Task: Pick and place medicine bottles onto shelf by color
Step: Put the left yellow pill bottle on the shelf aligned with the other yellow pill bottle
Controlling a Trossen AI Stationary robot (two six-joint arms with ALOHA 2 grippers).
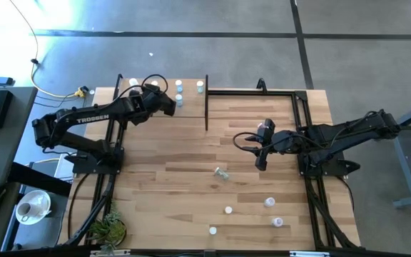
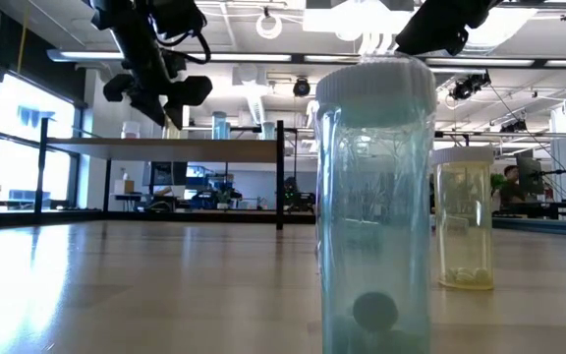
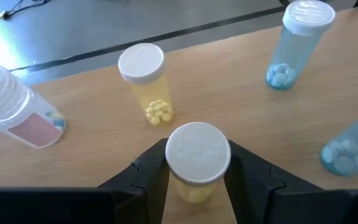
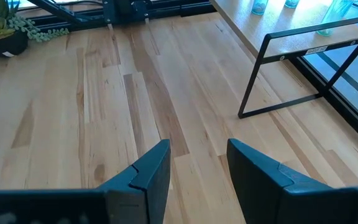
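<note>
Left arm sets a yellow bottle on the shelf

At upper left of the high view, the left gripper [image 3: 197,180] has its jaws around a yellow bottle [image 3: 196,163] on the shelf [image 1: 188,100], beside several placed bottles. The right gripper [image 4: 197,165] hovers mid-frame, jaws apart and empty. About five bottles [image 1: 270,203] wait on the desk [image 1: 177,178] at lower right.

"TROSSEN" in white letters along the left arm [image 1: 91,120].
</note>
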